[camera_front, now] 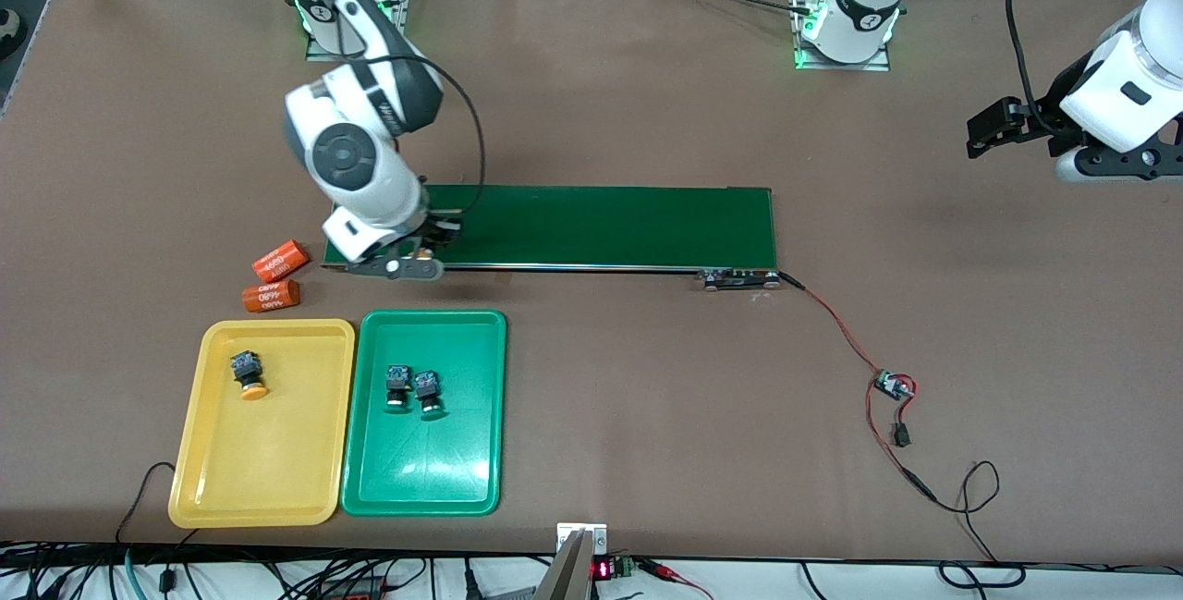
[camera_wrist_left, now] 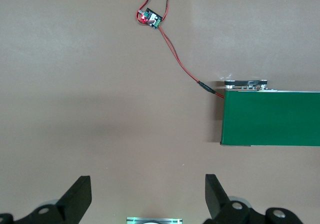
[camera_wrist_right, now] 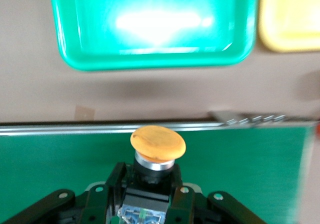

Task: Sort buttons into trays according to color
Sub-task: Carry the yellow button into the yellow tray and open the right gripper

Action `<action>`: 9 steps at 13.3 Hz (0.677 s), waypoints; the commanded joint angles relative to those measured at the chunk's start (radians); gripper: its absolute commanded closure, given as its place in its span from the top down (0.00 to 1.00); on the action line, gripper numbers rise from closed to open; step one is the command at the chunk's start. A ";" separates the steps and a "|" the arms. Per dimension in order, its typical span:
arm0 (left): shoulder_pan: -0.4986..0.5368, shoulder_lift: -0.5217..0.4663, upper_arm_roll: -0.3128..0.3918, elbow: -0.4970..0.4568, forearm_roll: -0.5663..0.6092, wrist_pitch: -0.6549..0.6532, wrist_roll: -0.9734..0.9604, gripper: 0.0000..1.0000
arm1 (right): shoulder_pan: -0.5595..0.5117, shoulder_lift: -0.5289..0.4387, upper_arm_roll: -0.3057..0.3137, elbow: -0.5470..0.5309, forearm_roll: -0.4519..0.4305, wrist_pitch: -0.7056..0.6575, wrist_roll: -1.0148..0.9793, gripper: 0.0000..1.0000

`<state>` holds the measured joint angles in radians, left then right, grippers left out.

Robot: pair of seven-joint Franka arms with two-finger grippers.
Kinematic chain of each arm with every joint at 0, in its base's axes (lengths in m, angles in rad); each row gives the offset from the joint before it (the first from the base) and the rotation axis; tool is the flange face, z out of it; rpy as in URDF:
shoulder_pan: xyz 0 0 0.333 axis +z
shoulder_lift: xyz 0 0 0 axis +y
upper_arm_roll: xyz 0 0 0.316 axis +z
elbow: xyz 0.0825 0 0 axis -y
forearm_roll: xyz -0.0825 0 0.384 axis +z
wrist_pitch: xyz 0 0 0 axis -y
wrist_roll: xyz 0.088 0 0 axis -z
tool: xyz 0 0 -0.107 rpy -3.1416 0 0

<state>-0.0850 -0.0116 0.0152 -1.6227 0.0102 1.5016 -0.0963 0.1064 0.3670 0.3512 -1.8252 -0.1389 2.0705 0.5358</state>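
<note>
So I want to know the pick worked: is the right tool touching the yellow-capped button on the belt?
Touching. The right wrist view shows the right tool with its fingers closed against the body of the yellow-capped button, over the conveyor belt.

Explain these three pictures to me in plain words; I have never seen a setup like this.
Two robot arms stand at a brown table. One picture looks down from across the table; the other two come from cameras on the arms' wrists. The right pincer, over the dark green belt, grips a yellow-capped button. The left pincer waits open over bare table. The yellow tray holds one yellow button; the green tray holds two green buttons. Two orange cylinders lie beside the belt.
</note>
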 commanded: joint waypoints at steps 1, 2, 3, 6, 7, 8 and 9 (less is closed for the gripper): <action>-0.001 -0.002 0.002 0.018 0.017 -0.023 -0.007 1.00 | -0.062 0.006 0.006 0.095 -0.002 -0.076 -0.112 0.19; -0.001 -0.002 0.000 0.018 0.017 -0.023 -0.007 1.00 | -0.088 0.010 0.006 0.112 -0.002 -0.076 -0.166 0.19; -0.001 -0.002 0.000 0.018 0.017 -0.023 -0.007 1.00 | -0.117 0.013 0.006 0.128 -0.002 -0.076 -0.209 0.19; -0.001 -0.002 0.000 0.018 0.017 -0.023 -0.007 1.00 | -0.139 0.099 -0.041 0.222 -0.005 -0.076 -0.275 0.19; -0.001 -0.002 0.000 0.018 0.017 -0.023 -0.007 1.00 | -0.140 0.130 -0.058 0.253 -0.004 -0.075 -0.307 0.19; -0.001 -0.002 0.000 0.018 0.017 -0.023 -0.007 1.00 | -0.146 0.160 -0.078 0.291 -0.004 -0.070 -0.354 0.19; -0.001 -0.002 0.000 0.018 0.017 -0.023 -0.007 1.00 | -0.155 0.196 -0.102 0.326 -0.002 -0.064 -0.399 0.19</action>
<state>-0.0848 -0.0116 0.0152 -1.6226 0.0102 1.5004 -0.0963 -0.0378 0.4785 0.2739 -1.6059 -0.1390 2.0174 0.2117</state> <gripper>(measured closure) 0.000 0.599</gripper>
